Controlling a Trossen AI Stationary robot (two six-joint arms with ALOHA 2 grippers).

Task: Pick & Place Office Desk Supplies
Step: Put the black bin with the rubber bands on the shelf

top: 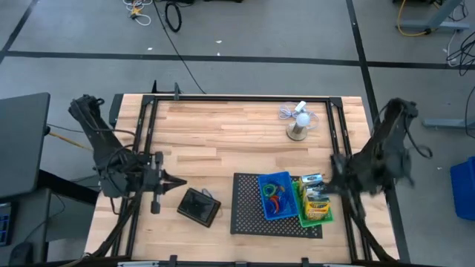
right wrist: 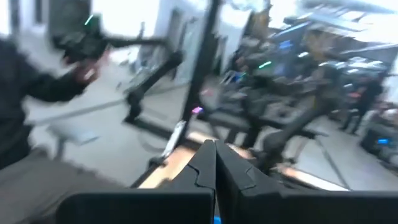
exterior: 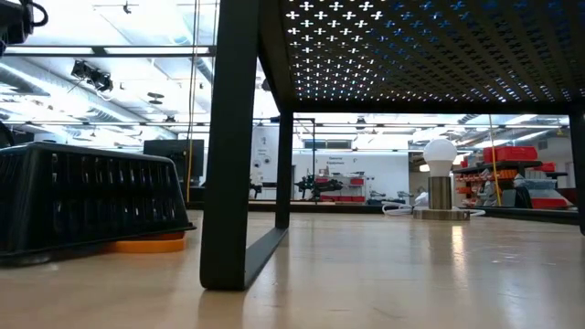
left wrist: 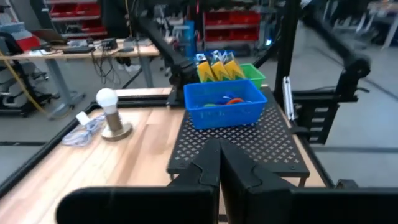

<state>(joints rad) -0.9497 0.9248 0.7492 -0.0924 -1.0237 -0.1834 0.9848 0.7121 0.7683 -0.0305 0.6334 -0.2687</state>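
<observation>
A blue bin [top: 274,195] holding scissors with coloured handles stands on the raised black mesh tray [top: 249,208]. Beside it on the tray is a green bin [top: 315,211] with a yellow crayon box [left wrist: 217,67], and a blue-white small box [top: 313,179] lies at the bin's far side. A black bin [top: 199,206] rests on the table left of the tray. My left gripper [left wrist: 219,152] is shut and empty, level, just left of the black bin [exterior: 87,196], pointing at the tray. My right gripper [right wrist: 214,155] is shut and empty, raised at the tray's right edge.
A white light bulb on a round base [top: 299,122], with its coiled cord, stands at the far right of the table. The mesh tray's legs [exterior: 228,183] stand on the wood. An orange flat thing [exterior: 146,244] shows at the black bin's foot. A person's dark sleeve [right wrist: 25,81] shows beyond the table.
</observation>
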